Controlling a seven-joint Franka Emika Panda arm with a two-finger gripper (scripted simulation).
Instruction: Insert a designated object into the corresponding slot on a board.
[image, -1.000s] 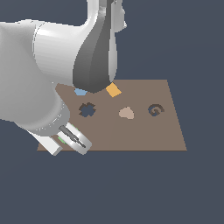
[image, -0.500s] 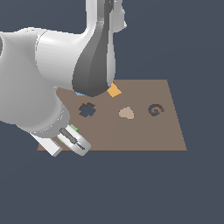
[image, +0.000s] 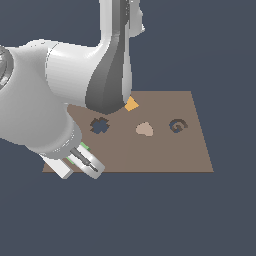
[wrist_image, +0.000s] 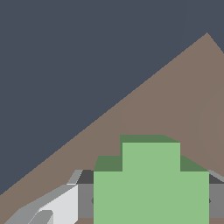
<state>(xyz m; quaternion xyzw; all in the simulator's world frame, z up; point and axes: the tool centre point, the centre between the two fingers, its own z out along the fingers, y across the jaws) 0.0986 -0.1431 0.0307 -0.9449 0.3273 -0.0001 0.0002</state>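
Note:
The light-green cross (wrist_image: 151, 188) fills the near part of the wrist view, with a grey finger pad against each of its two sides. In the exterior view only a sliver of the cross (image: 84, 147) shows beside my gripper (image: 80, 167), which sits low at the brown board's (image: 165, 155) near corner on the exterior view's left. My gripper (wrist_image: 151, 199) is shut on the cross. The dark blue-grey cross-shaped slot (image: 100, 125) lies on the board a short way beyond the gripper and stands empty.
An orange square piece (image: 131, 104) peeks out behind my arm (image: 107, 85) at the board's far side. A tan rounded shape (image: 145, 129) and a dark G-shaped cutout (image: 177, 125) lie toward the exterior view's right. The arm's bulk hides the board's far left part.
My gripper has sunk slightly at the board's near left corner. The green cross, hidden a second ago, now shows beside the fingers. The arm has shifted and covers the blue piece.

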